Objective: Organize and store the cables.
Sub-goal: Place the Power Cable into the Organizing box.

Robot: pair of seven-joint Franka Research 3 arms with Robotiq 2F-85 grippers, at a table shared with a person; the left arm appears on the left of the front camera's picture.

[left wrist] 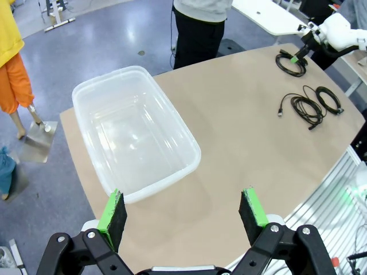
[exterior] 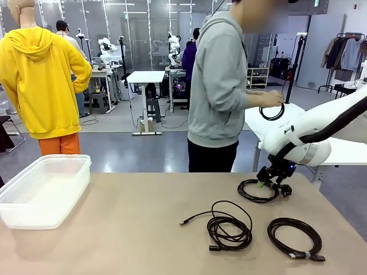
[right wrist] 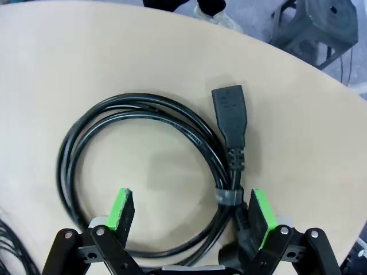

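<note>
**Right gripper** [right wrist: 190, 199]: jaws were spread wide and held nothing, low over the far cable coil [right wrist: 143, 106] on the table [exterior: 143, 229]. One green pad [right wrist: 121, 201] stood over the coil's open middle and the other just outside its banded strand [right wrist: 227, 196], so that strand lay between them; contact could not be told. A loose coil [exterior: 229, 229] and a tied coil [exterior: 295, 235] lay nearer. The person's hand [exterior: 269, 99] held a fourth coil [exterior: 273, 113].

**Left gripper** [left wrist: 183, 209]: it was equally wide and empty, high up and short of the clear bin [left wrist: 109, 77].
</note>
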